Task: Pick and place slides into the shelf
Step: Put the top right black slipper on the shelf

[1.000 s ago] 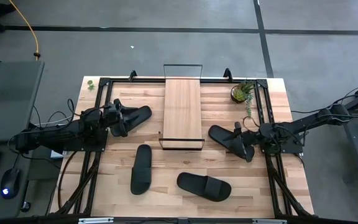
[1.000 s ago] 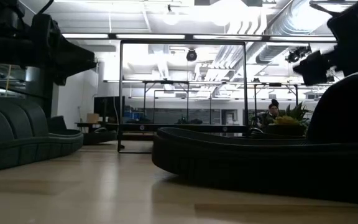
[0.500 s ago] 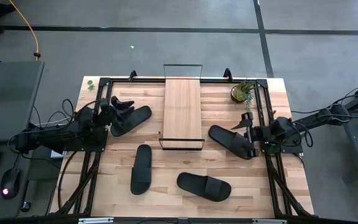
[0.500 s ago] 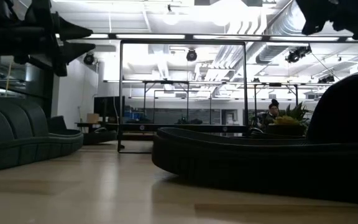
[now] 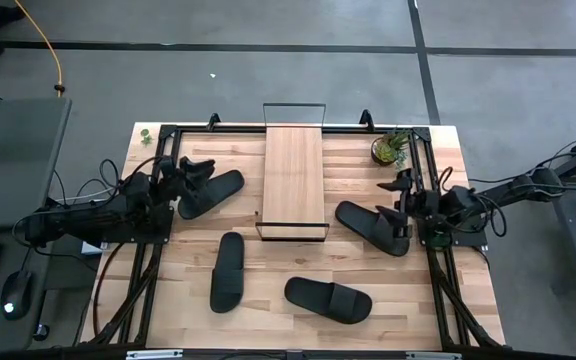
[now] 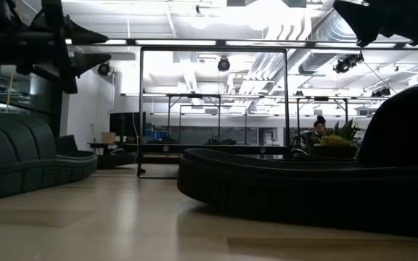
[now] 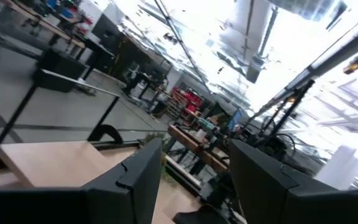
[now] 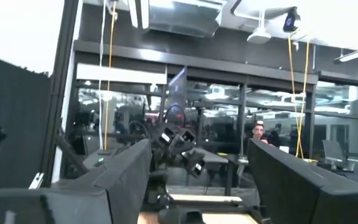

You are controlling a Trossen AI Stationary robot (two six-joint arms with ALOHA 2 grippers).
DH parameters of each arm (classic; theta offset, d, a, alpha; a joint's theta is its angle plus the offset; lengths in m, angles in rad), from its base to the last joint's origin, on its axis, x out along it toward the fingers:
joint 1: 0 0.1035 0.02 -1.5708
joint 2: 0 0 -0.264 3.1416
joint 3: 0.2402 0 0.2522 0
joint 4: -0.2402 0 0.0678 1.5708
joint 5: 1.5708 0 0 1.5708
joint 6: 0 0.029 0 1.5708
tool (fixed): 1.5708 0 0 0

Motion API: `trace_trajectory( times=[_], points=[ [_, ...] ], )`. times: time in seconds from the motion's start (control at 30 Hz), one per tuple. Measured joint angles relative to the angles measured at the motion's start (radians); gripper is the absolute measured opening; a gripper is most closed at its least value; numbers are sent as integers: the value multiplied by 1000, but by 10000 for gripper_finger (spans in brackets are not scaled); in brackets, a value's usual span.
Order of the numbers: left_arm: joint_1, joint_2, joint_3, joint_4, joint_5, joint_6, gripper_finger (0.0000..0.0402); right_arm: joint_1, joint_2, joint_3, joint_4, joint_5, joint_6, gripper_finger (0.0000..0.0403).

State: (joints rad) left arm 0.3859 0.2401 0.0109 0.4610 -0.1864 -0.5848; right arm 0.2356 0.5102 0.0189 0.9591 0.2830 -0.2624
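Wood tabletop (image 5: pixel 298 272): shelf (image 5: pixel 293 177) bare, four slides (image 5: pixel 228 271) unplaced. We hover left gripper (image 5: pixel 190 171) & right gripper (image 5: pixel 401 195), fingers apart, beside nearest slides, raised and pointing away from them.

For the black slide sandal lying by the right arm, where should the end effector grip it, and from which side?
Probably the wide ribbed strap of the matte black slide sandal, approached from above: it lies flat, sole down, diagonally on the table, and the strap is its only raised part. The open right end effector is beside it.
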Motion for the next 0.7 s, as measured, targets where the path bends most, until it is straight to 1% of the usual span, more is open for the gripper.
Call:
trace_trajectory(
  times=[0.1, 0.33, 0.4, 0.47, 0.53, 0.6, 0.63, 0.7],
  points=[
    [0, 0, 0, 1, 18, -23, 172, 1, 0, 0, -9, -10, 1, 258],
    [0, 0, 0, 1, 14, -27, 172, 1, 0, 0, 34, -11, 91, 258],
    [0, 0, 0, 2, 32, -27, 172, 1, -1, 0, 57, 4, 133, 258],
    [0, 0, 0, 11, 60, -25, 172, 1, -7, 11, 44, 40, 176, 258],
    [0, 0, 0, 18, 78, -25, 172, 1, -17, 43, -15, 96, 228, 258],
    [0, 0, 0, 24, 98, -25, 172, 1, -29, 97, -139, 149, 271, 258],
    [0, 0, -1, 34, 109, -25, 172, 1, -35, 134, -229, 171, 293, 258],
    [0, 0, -1, 48, 131, -25, 172, 1, -41, 232, -463, 214, 353, 258]
  ],
)
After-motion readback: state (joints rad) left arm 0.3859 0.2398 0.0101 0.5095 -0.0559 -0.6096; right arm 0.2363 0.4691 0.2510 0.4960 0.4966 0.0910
